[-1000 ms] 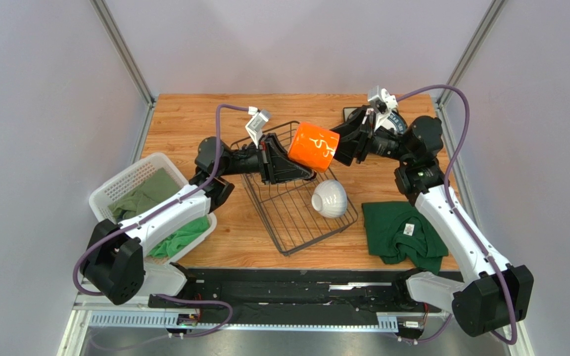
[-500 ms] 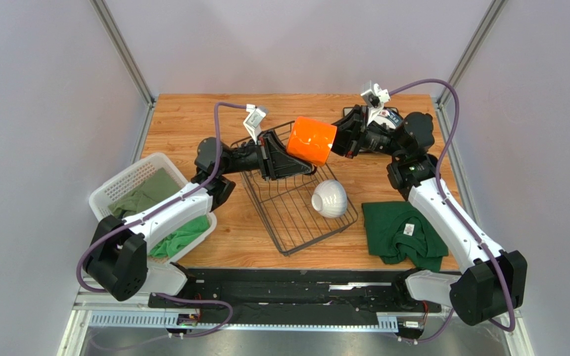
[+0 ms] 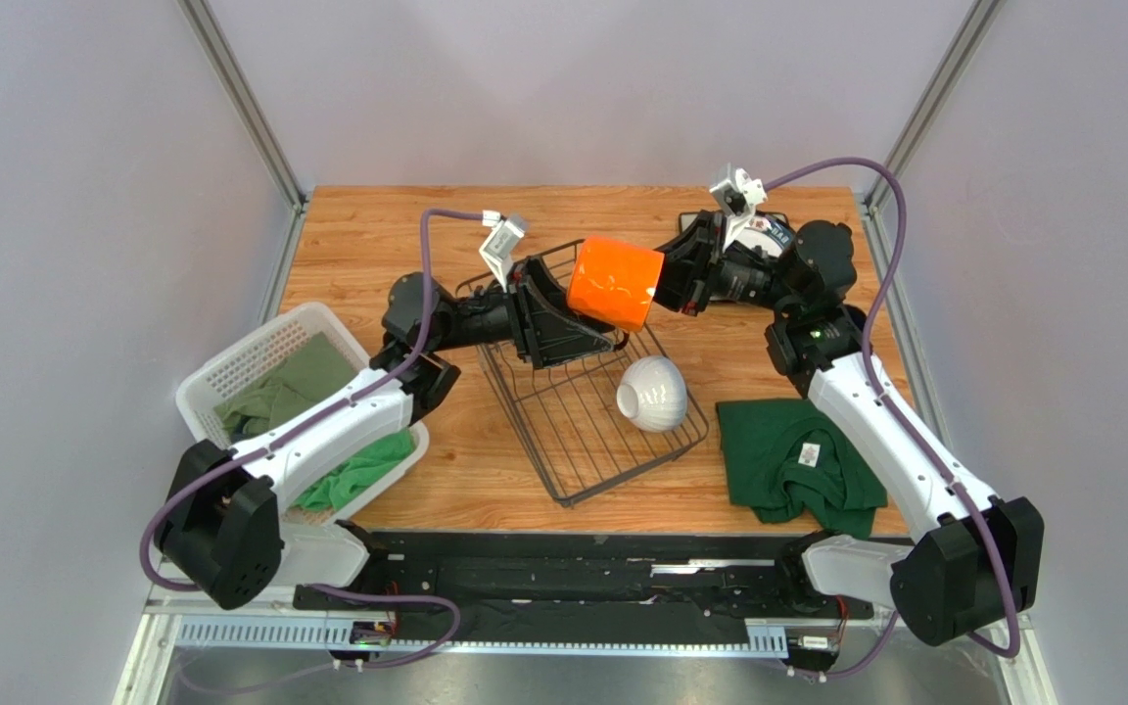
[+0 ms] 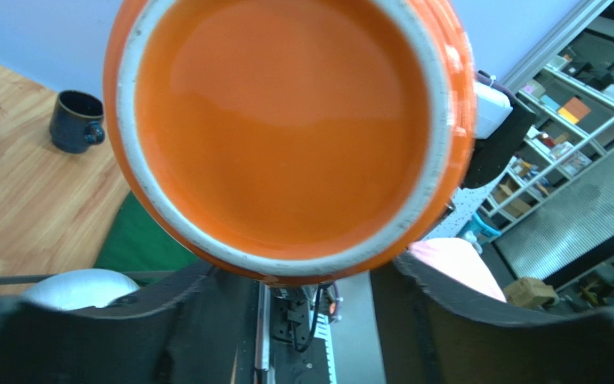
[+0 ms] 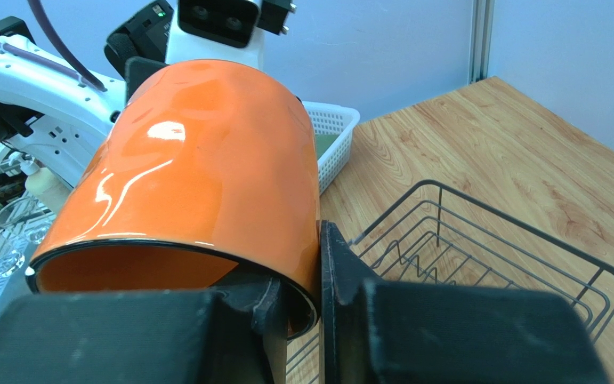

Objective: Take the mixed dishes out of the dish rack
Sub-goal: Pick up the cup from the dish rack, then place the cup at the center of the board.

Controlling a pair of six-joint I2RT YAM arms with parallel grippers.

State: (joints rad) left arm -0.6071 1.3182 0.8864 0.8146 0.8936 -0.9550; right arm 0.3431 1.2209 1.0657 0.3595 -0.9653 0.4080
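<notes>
Looked down on a wooden bench [image 3: 364, 235] walled in by pale grey panels. Found the left arm [image 3: 335, 419] and right arm [image 3: 879, 419] both reaching toward the far middle, meeting above the back corner of the dish rack [image 3: 638, 464]. Saw that black wire rack lying askew at the bench's centre, with a white slotted basket [image 3: 239, 353] holding green cloths [image 3: 283, 389] at the left edge and another green cloth [image 3: 798, 463] crumpled to the rack's right. Noted the white ribbed bowl [image 3: 652, 394] on its side inside the rack, near its right side. Spotted the orange mug [image 3: 619, 282] on its side in the air over the rack's far end, between the two wrists. Saw the right jaws closed on its wall at the rim, one finger inside and one outside. Found the left jaws parted, gripping nothing, with the mug's base just ahead of them. Made out the dark blue mug [image 4: 74, 120] upright on the bench, well beyond.
</notes>
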